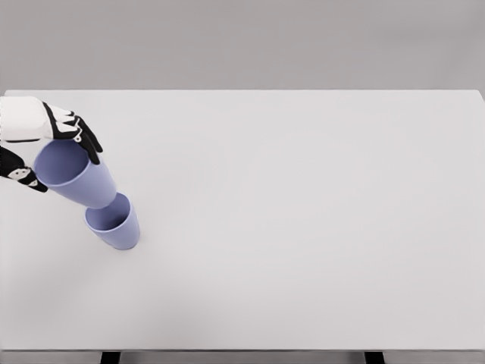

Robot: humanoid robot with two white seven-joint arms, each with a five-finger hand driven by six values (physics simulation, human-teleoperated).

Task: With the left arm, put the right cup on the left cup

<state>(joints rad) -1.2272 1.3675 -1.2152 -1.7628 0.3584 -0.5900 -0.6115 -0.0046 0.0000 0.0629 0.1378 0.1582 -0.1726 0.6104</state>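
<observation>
White table (303,227) fills most of view — flat top, dark legs at bottom edge; grey wall behind.

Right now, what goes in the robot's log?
left hand: shut on held cup | held cup: tilted, base at table cup mouth | right hand: unseen

Held cup (76,176) tilted over standing cup (114,221), table's (303,227) left.

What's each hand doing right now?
Left hand: shut on the held cup, its base at the mouth of the standing cup.
Right hand: not in view.
</observation>
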